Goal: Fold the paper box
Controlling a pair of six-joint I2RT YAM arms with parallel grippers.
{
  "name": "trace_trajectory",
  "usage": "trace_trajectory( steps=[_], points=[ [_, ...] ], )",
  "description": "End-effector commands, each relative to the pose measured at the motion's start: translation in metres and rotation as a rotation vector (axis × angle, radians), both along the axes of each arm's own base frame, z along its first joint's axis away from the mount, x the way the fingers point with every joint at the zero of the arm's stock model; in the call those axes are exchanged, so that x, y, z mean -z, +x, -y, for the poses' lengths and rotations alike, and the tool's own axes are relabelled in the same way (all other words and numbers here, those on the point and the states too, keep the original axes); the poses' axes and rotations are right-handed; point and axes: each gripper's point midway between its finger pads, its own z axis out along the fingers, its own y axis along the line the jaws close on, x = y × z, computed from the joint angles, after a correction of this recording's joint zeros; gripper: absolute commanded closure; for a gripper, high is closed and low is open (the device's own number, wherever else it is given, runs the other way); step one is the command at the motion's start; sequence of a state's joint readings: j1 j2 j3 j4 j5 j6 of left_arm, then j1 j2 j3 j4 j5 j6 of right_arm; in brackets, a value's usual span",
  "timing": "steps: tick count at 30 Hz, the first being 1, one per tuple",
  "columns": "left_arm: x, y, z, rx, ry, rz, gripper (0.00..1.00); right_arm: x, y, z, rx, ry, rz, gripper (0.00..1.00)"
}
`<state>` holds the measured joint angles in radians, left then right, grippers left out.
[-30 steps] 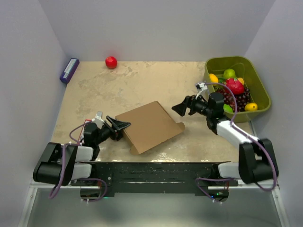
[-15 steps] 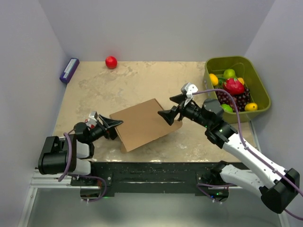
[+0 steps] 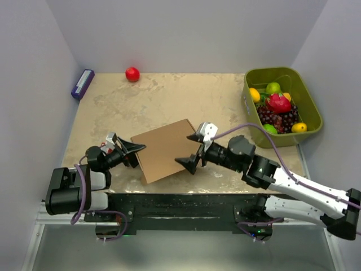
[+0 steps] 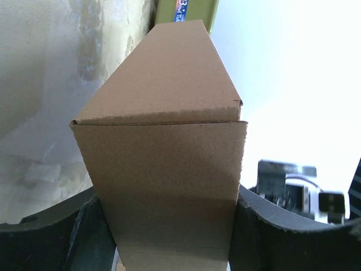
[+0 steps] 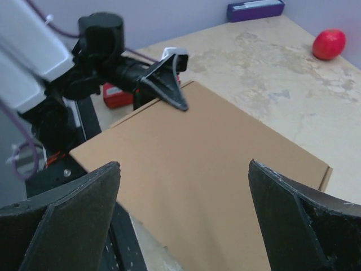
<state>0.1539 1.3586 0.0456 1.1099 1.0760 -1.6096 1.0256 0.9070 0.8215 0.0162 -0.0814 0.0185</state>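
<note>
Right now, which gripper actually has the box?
The left gripper: its jaws clamp the paper box at its edge. The right gripper hangs wide open over it.

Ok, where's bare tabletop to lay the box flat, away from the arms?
Widest bare patch: the far half of the table, between the red ball, purple box and green bin. The near edge is crowded: the left gripper holds the paper box there, the open right gripper over it.
</note>
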Motion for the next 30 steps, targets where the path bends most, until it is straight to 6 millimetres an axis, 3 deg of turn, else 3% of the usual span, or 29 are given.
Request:
trace_trajectory(
  steps=[1,4,10,12,16,30],
  points=[
    [0.021,-0.047,0.008,0.029,-0.042,-0.100,1.00,0.032,-0.018,0.000,0.094,-0.297,0.190,0.01],
    [0.029,-0.052,0.008,0.032,-0.030,-0.122,1.00,0.045,-0.045,-0.011,0.109,-0.419,0.314,0.01],
    [0.031,-0.059,0.010,0.041,-0.037,-0.132,1.00,0.065,-0.063,-0.020,0.164,-0.649,0.575,0.01],
    [0.029,-0.061,0.010,0.046,-0.039,-0.125,1.00,0.066,-0.056,-0.013,0.245,-0.694,0.658,0.01],
    [0.031,-0.066,0.011,0.051,-0.041,-0.128,1.00,0.068,-0.048,-0.017,0.304,-0.777,0.787,0.01],
    [0.018,-0.078,0.014,0.054,-0.098,-0.124,1.00,0.110,-0.050,-0.034,0.152,-0.878,0.855,0.01]
  ],
)
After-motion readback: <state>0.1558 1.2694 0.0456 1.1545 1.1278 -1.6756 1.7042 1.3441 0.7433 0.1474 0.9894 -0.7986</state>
